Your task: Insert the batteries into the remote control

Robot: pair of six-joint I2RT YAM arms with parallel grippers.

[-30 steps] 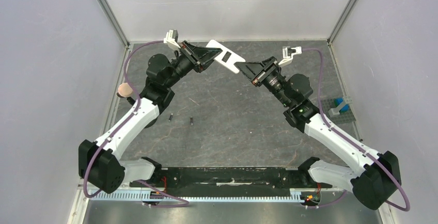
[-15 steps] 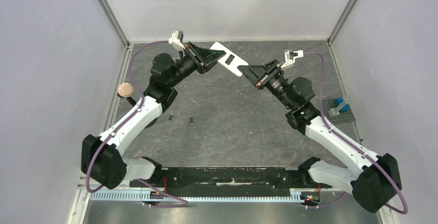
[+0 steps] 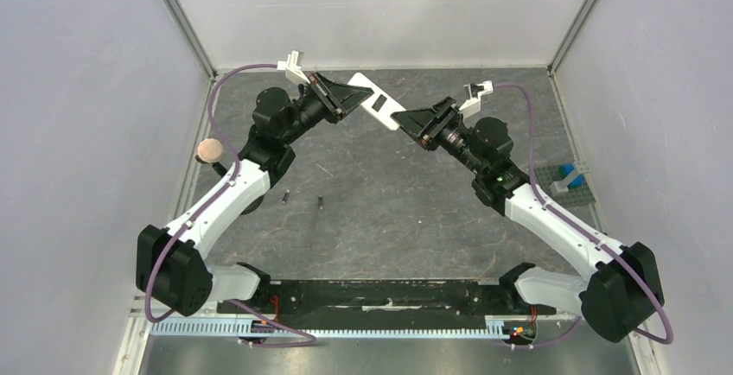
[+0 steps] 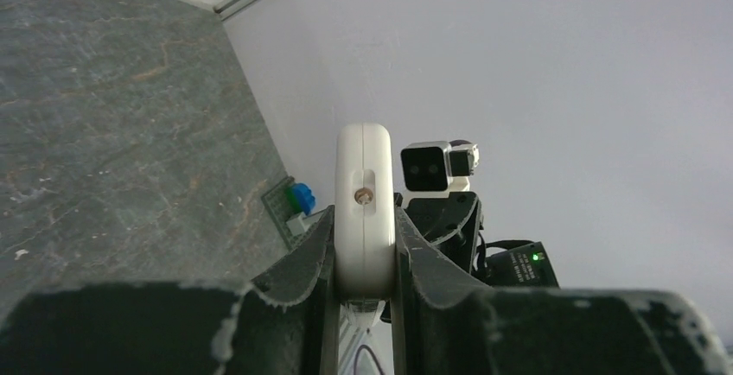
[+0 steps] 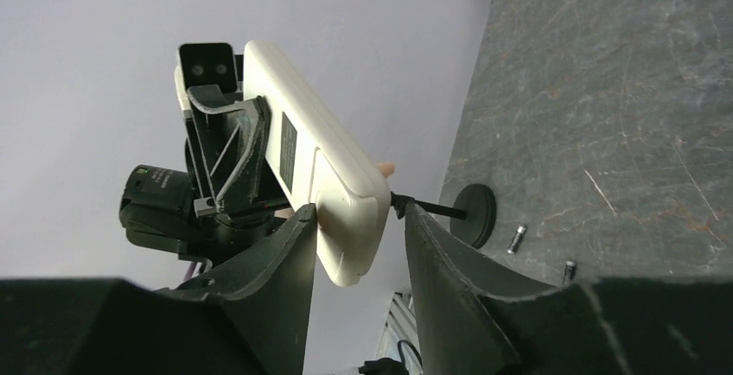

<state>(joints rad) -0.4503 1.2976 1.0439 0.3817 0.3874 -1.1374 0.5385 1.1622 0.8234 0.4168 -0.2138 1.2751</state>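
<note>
We note the left hand (image 4: 364, 250) clamped on the remote (image 4: 365, 187), held off the counter (image 3: 389, 211). The right hand (image 5: 356, 219) stands apart, straddling its free end. The batteries (image 3: 319, 202) lie on the counter, well away.

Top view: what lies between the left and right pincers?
The white remote control, clamped at one end by the left pincer, its other end between the open fingers of the right pincer. The top view shows it.

A dark grey marbled tabletop (image 3: 380, 211) sits enclosed by plain pale lilac walls (image 3: 78, 116) with aluminium corner posts (image 3: 179, 16).
</note>
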